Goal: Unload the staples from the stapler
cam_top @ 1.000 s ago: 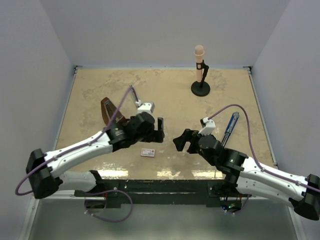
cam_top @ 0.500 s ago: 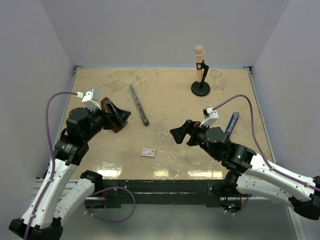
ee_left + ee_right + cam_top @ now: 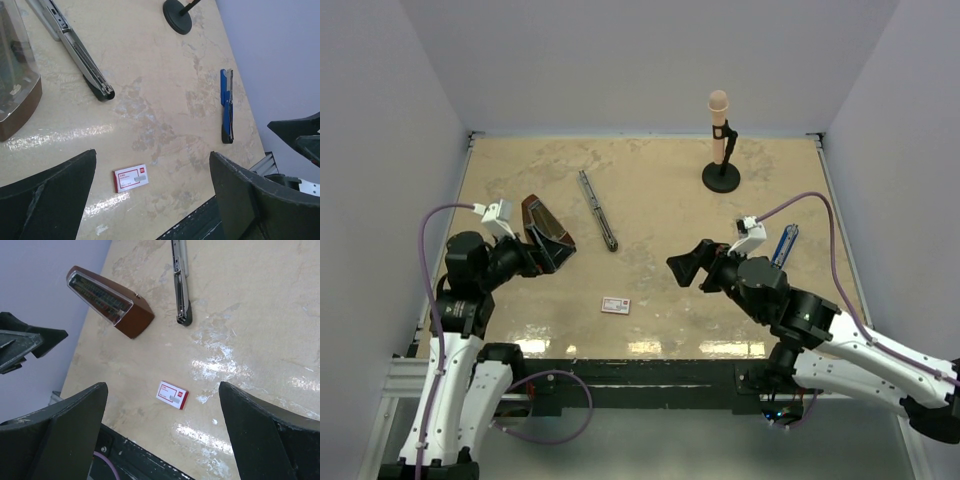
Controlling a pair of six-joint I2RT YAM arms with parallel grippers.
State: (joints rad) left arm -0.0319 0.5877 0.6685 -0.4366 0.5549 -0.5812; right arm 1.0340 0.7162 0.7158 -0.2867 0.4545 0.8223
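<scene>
Since the stapler [image 3: 598,210] lies swung open and flat on the table [image 3: 660,170], its long rail faces up. I judge it is set that way so the staples can be reached from above. I can see no loose strip anywhere, so I take the staples to be in that rail, though the channel is too small for me to tell.

My left gripper [image 3: 152,155] hangs at the left side, jaws spread wide and holding nothing, just beside the brown metronome [image 3: 107,302]. My right gripper [image 3: 688,270] hovers near the middle front, equally wide and empty, aimed toward the stapler. Neither touches anything, which leaves either free to go for the rail.

By count:
- 1 grey stapler
- 1 small red-and-white box [image 3: 131,178] near the front edge
- 1 metronome
- 1 blue stapler at the right
- 1 microphone on its stand [image 3: 720,140] at the back
- 2 grippers
</scene>
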